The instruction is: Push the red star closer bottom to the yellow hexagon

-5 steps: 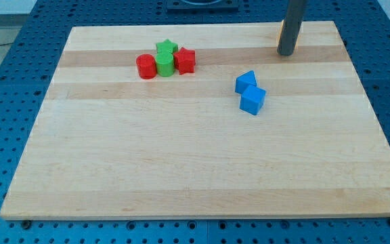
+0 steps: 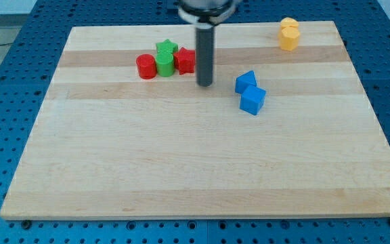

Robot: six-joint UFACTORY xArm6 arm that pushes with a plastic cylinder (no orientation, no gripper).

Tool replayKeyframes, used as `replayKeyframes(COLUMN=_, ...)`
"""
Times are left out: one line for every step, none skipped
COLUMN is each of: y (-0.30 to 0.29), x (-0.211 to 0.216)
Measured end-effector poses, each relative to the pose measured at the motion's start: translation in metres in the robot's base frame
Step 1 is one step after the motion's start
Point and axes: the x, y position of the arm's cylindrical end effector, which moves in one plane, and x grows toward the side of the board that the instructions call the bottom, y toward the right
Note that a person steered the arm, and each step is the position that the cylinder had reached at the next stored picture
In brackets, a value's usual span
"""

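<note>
My tip stands on the board just at the view's right of the red star, touching it or nearly; the rod holds nothing. The star sits packed with 2 green blocks and a red cylinder. The yellow hexagon is well apart, at the view's top right. From this side a push would send the star away from the hexagon, I think.
</note>
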Motion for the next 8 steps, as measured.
replayKeyframes(y=-0.034, x=0.001)
replayKeyframes(y=-0.039, x=-0.003)
replayKeyframes(y=-0.041, x=-0.013)
replayKeyframes(y=-0.041, x=-0.031)
replayKeyframes(y=-0.039, x=-0.047)
replayKeyframes(y=-0.041, x=-0.054)
replayKeyframes(y=-0.049, x=-0.063)
replayKeyframes(y=-0.034, x=-0.081)
